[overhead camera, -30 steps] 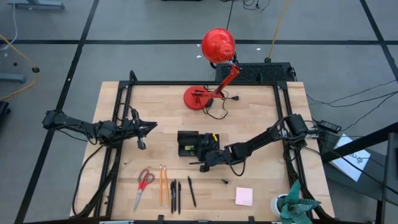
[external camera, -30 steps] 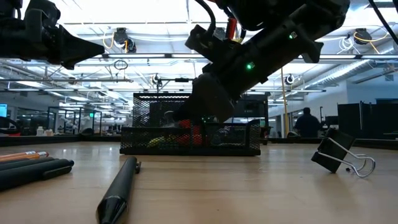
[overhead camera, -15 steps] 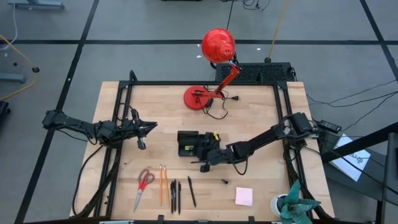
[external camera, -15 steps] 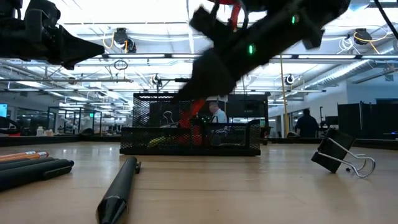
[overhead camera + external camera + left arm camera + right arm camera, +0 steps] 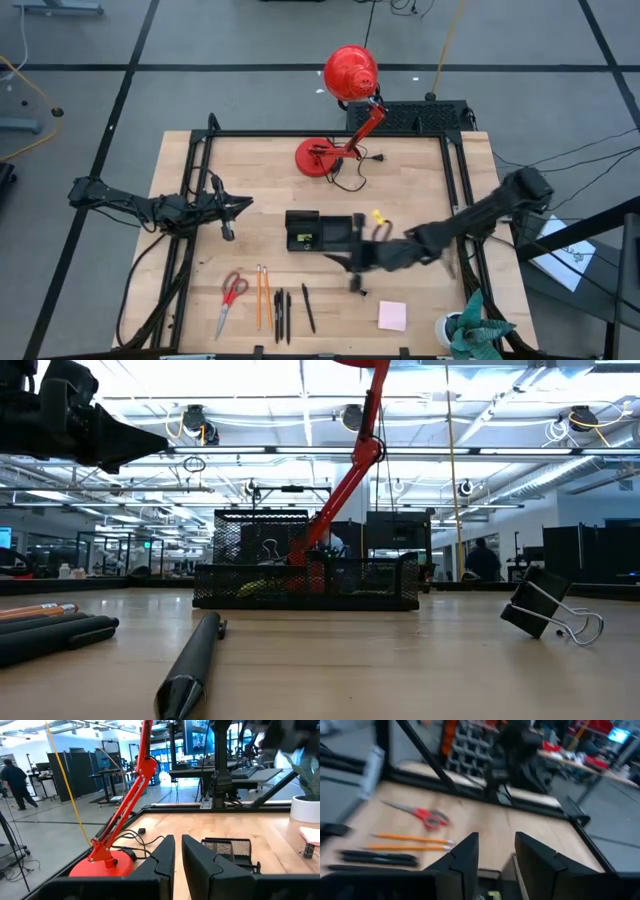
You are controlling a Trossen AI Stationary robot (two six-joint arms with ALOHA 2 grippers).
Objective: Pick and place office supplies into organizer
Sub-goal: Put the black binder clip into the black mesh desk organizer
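The right gripper, blurred in the high view, reaches across the table from the right on a raised, stretched arm, its two dark wedge-shaped fingers parted with nothing between them. Well below its tip on the far side stands the black wire-mesh organizer, a tall basket joined to a low tray. Nearer the front edge than the gripper lie the small black binder clip, the pink square sticky-note pad, four black pens, two orange pencils and red-handled scissors. The left gripper hovers well apart with its fingers nearly together.
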